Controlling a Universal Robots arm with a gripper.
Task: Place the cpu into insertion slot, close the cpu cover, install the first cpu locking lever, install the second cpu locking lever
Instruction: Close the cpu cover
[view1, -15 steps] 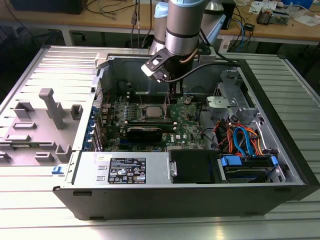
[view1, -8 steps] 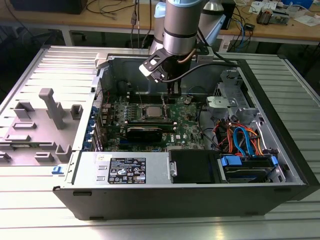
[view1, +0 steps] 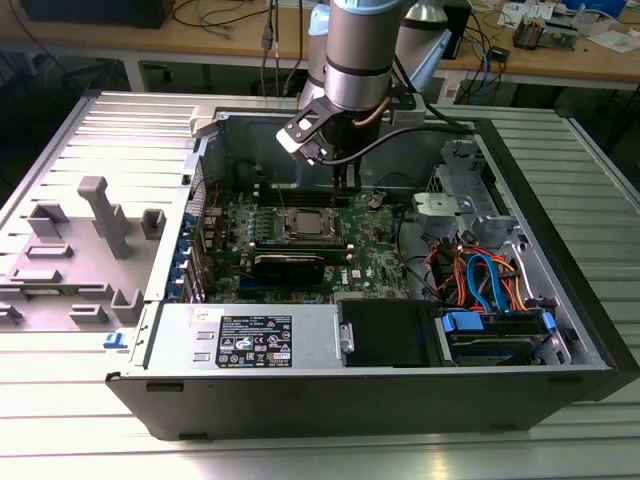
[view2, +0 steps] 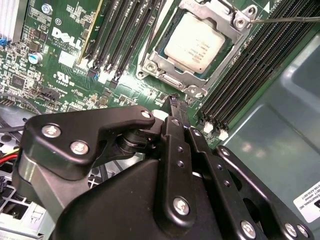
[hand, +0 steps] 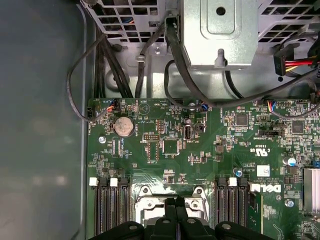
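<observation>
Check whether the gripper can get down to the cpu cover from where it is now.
Probably yes. The gripper hangs just beside the cpu cover, over the green board, with nothing between them. The memory slots run alongside the socket, not across the path.

Robotics lab or electronics workshop. Open desktop computer case (view1: 350, 400) lies on a ribbed aluminium table (view1: 300, 455), with grey jig blocks (view1: 105, 215) near the table's edge at the exterior view's left. Wooden workbenches (view1: 560, 62) behind carry loose cables (view1: 215, 15) and small electronics parts (view1: 545, 35). Robot arm (view1: 362, 50) hangs over the case.
</observation>
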